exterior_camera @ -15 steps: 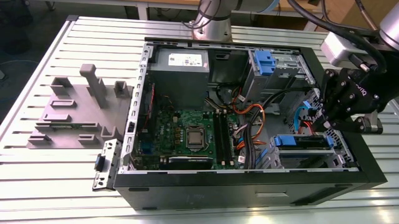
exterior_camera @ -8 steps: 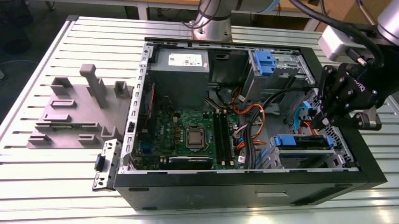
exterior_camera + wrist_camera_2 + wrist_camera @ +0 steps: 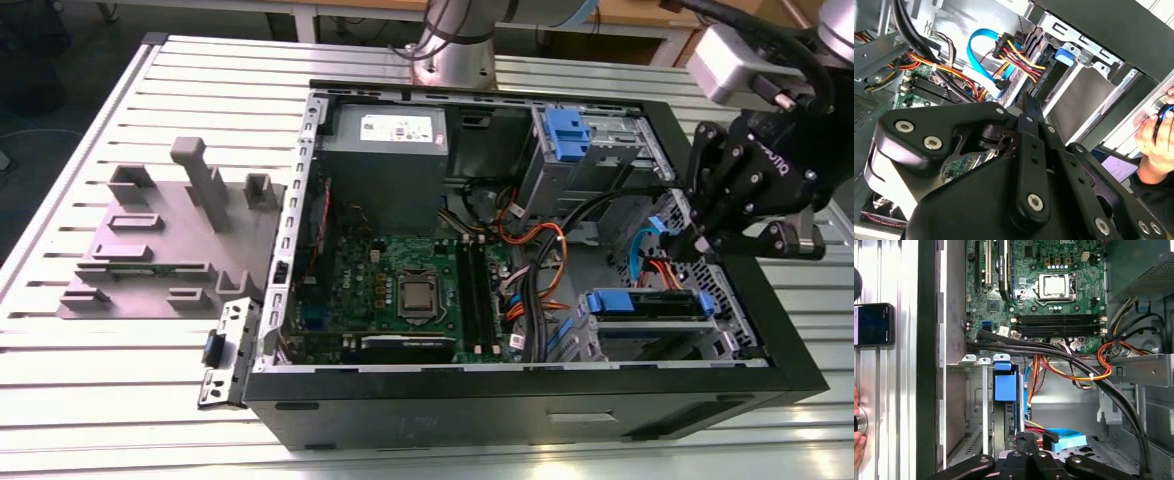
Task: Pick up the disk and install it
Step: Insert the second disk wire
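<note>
The gripper point(image 3: 697, 245), its fingers pressed together and holding nothing, hangs over the computer case point(image 3: 534, 415) at the exterior view's right, just above the disk point(image 3: 650, 303), which lies in the drive cage with its long axis along the length of the case.

1. The open computer case point(image 3: 534, 400) lies on the slatted table point(image 3: 80, 400).
2. The fixture block point(image 3: 167, 250) sits on the table, just beside the case on the exterior view's left.
3. Inside the case, the motherboard point(image 3: 400, 270) lies in front of the power supply box point(image 3: 384, 150).
4. The drive cage point(image 3: 647, 325) stands at the case's near corner on the exterior view's right.
5. The gripper point(image 3: 694, 245) hangs above that cage.
6. In the first wrist view, a phone point(image 3: 874, 324) lies on the table outside the case wall.
</note>
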You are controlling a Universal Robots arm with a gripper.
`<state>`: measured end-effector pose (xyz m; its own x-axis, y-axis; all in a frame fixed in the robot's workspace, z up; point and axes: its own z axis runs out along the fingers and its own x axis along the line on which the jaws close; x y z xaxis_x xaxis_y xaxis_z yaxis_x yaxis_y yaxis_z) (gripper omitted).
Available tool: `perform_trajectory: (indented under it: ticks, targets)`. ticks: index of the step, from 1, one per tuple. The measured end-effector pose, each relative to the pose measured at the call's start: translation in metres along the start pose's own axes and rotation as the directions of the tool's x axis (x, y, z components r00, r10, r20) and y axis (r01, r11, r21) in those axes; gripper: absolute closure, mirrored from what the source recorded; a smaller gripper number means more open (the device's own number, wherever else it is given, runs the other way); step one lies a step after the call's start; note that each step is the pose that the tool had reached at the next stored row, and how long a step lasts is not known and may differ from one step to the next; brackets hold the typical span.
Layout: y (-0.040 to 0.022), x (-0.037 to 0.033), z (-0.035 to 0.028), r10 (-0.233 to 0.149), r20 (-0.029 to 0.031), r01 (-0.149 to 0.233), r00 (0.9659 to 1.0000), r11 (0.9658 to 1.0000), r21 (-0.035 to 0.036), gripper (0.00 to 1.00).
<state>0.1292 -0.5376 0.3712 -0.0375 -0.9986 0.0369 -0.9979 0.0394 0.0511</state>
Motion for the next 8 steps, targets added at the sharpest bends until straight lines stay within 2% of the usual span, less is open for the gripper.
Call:
perform_trajectory:
  ticks: [5, 8]
  targets:
    - [0.0004, -0.0090, -0.0012, 0.000, -0.0008, 0.000, 1.0000, 1.0000, 0.0000, 0.89]
    - [0.0006, -0.0111, -0.0025, -0.003, -0.0012, 0.003, 1.0000, 1.0000, 0.0001, 0.89]
